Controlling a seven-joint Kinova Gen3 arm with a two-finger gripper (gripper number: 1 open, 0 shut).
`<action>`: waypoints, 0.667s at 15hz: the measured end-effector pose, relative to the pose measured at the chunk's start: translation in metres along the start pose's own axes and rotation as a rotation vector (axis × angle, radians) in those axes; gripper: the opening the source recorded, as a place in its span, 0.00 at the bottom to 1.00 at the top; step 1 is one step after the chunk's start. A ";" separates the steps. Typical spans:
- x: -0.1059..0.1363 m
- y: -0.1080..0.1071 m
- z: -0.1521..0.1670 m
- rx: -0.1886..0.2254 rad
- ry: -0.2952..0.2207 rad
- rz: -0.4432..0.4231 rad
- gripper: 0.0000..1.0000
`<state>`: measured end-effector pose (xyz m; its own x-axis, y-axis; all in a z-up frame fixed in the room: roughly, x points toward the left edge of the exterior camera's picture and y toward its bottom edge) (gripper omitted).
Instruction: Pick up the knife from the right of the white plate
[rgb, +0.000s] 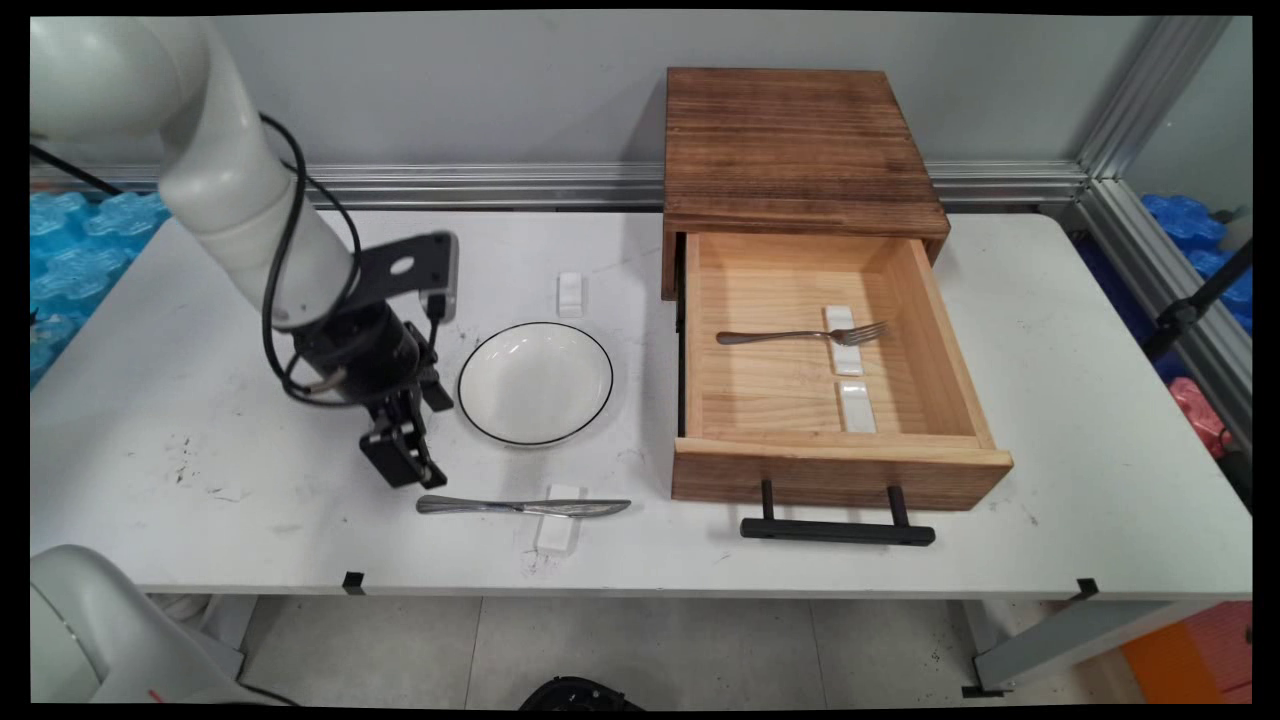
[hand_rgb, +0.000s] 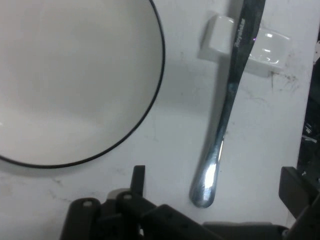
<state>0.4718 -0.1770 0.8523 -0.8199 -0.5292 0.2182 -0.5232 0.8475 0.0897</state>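
A silver table knife (rgb: 520, 507) lies near the table's front edge, its blade across a small white rest (rgb: 555, 530). My gripper (rgb: 408, 478) hangs low just left of the knife's handle end, tilted toward it. In the hand view the gripper (hand_rgb: 217, 179) is open. The knife's handle (hand_rgb: 222, 125) runs up between the two fingers (hand_rgb: 138, 176), with its rounded end just ahead of the gap. The rest (hand_rgb: 267, 52) shows at the top right. A white plate with a black rim (rgb: 535, 383) sits right of the gripper, and the plate (hand_rgb: 75, 75) fills the hand view's upper left.
A wooden box (rgb: 790, 140) stands at the back right with its drawer (rgb: 840, 470) pulled open. A fork (rgb: 800, 336) lies in it across a white rest (rgb: 843, 318), with another white rest (rgb: 857, 407) beside it. A further rest (rgb: 570, 293) sits behind the plate.
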 end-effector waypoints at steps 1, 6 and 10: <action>-0.001 0.003 0.006 0.000 -0.001 0.003 1.00; -0.008 0.017 0.034 0.011 -0.008 0.025 1.00; -0.004 0.024 0.058 0.024 0.004 0.047 1.00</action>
<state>0.4490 -0.1565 0.7969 -0.8426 -0.4888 0.2259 -0.4897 0.8701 0.0560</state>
